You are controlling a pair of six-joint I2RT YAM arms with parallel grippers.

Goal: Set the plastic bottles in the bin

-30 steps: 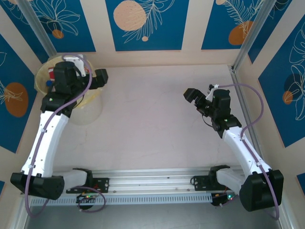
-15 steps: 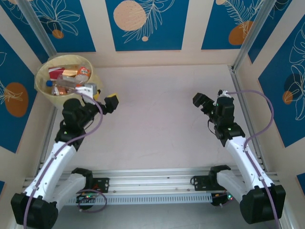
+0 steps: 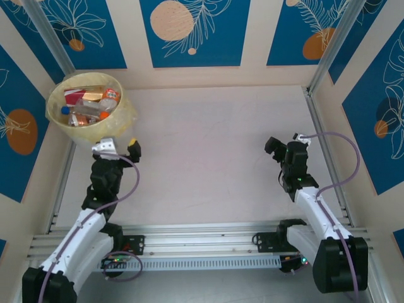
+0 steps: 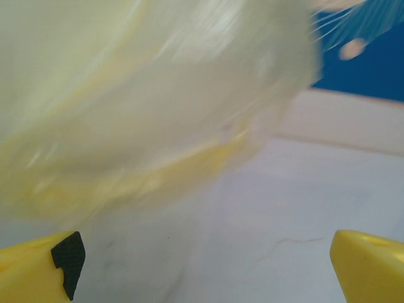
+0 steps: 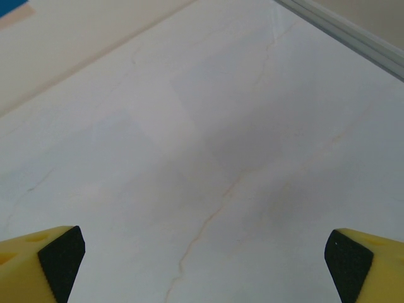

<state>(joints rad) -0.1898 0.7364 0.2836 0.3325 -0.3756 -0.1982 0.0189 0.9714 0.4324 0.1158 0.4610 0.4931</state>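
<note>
We judge the job finished: the plastic bottles [image 3: 88, 107] lie inside the bin [image 3: 126, 115], left gripper [image 4: 208, 262] near it and right gripper [image 5: 202, 255] well apart both gape empty, so parking seems next.

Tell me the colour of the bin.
The bin is pale yellow, clearest in the top external view.

Lab-like robot test cell — aluminium rail [image 3: 202, 243], blue leaf-print panels [image 3: 189, 31] walling a marbled tabletop [image 3: 208, 145]

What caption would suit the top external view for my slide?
Left gripper and right gripper open, empty; plastic bottles in the pale-yellow bin, far left.
</note>
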